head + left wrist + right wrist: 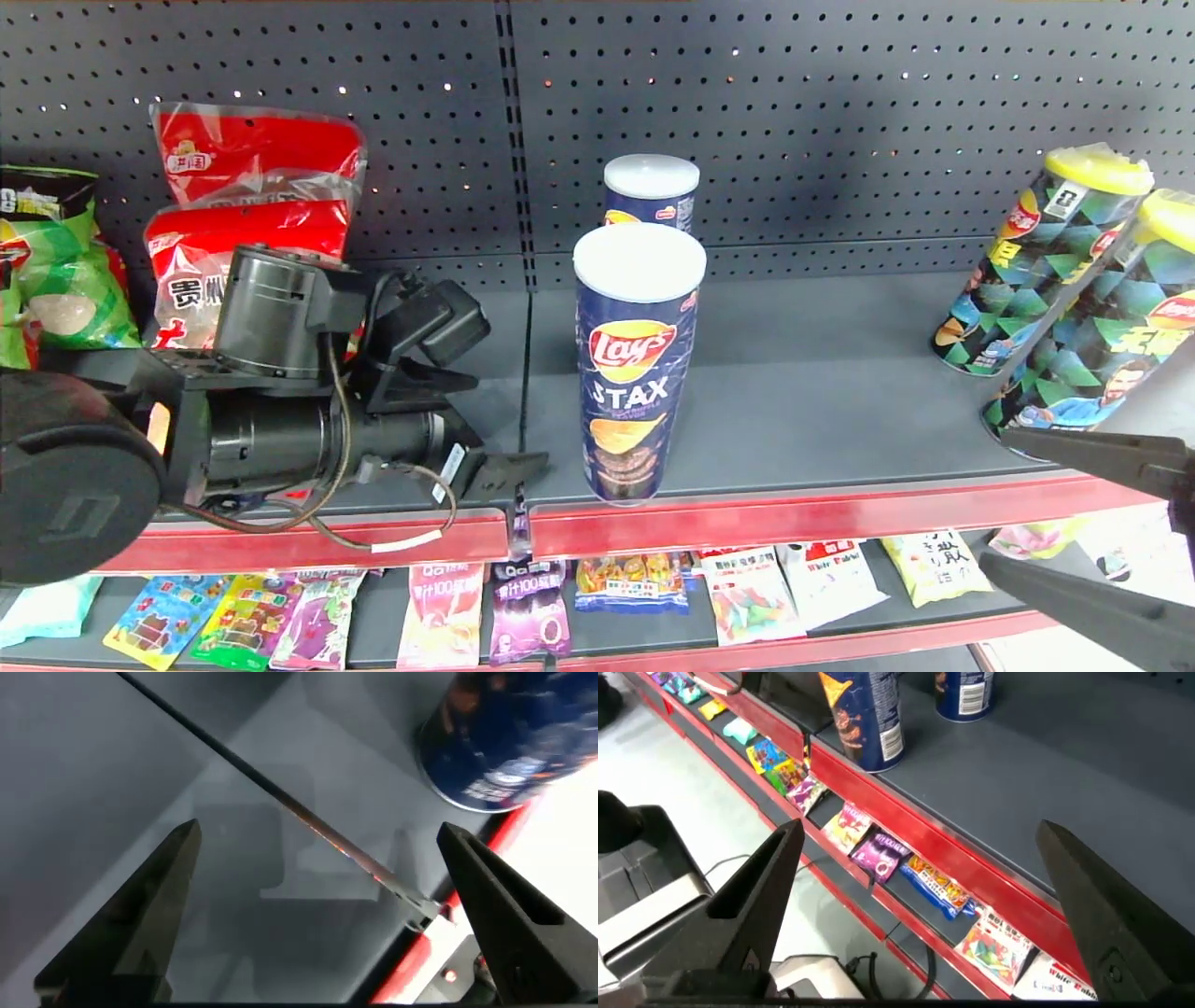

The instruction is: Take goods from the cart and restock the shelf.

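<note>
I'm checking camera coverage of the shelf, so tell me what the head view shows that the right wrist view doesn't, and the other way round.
Head view only: the red snack bags, the green snack bag and the two yellow-lidded cans at the shelf's right end.
Right wrist view only: the open stretch of pale floor in front of the shelf.
Both: the front blue chip can, the rear blue chip can, the red shelf edge, the candy packets on the lower shelf, and the right gripper, open.

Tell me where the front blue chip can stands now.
In the head view, the front blue chip can stands mid-shelf at the red front edge, directly before a second blue can.
</note>
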